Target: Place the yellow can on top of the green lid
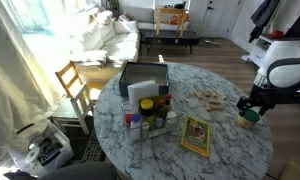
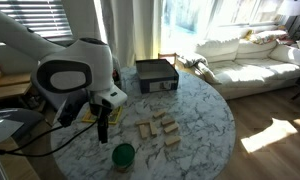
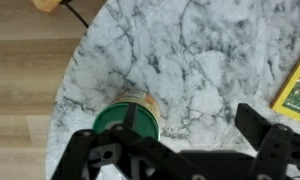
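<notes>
Fingers spread and empty, the gripper [image 3: 170, 135] hovers at the marble table's [image 3: 190, 50] edge, with the green lid [image 3: 128, 115] bare just beside one finger. The job looks barely begun. What seems to be the yellow can [image 1: 145, 104] stands well apart from the fingers, visible only in an exterior view. The wrist view shows the finger gap.

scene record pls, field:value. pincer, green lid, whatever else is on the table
pincer: open, empty, over the table's edge
green lid: on a jar on the table near the edge, beside the pincer, not gripped
yellow can: cannot pick it out for sure
table: round, marble top
wooden blocks: loose group mid-table
black box: far side from the lid
booklet: lying flat
</notes>
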`<state>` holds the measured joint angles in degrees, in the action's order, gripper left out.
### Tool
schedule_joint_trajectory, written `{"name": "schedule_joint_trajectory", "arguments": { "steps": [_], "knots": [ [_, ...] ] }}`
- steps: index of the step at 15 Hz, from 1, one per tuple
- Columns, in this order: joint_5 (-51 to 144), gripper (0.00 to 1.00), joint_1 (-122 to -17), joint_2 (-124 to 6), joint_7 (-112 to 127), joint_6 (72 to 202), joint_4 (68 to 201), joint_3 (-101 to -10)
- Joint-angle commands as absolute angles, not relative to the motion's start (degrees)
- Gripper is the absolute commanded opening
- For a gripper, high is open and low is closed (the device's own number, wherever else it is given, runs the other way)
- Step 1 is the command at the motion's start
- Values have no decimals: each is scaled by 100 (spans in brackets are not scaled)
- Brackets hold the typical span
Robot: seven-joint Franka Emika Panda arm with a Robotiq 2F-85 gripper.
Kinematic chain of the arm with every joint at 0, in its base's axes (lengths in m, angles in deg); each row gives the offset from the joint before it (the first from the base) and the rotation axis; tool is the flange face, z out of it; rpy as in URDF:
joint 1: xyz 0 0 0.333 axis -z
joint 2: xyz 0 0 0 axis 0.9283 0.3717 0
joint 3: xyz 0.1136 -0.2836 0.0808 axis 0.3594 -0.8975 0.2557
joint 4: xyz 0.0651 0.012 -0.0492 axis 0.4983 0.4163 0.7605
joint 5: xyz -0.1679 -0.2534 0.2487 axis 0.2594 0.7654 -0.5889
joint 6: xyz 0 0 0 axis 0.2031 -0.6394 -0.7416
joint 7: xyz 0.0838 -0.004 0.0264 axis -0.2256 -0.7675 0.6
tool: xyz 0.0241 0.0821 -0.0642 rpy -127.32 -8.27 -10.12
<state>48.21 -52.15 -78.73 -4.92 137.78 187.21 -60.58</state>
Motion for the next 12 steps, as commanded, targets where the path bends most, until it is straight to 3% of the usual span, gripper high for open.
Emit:
{"name": "schedule_joint_trajectory", "arguments": {
  "steps": [1, 12],
  "knots": [
    [4124, 100, -5351, -7409, -392, 14415, 18644, -6222],
    [4102, 100, -5347, -7192, -531, 15067, 18584, -6314]
  ]
}}
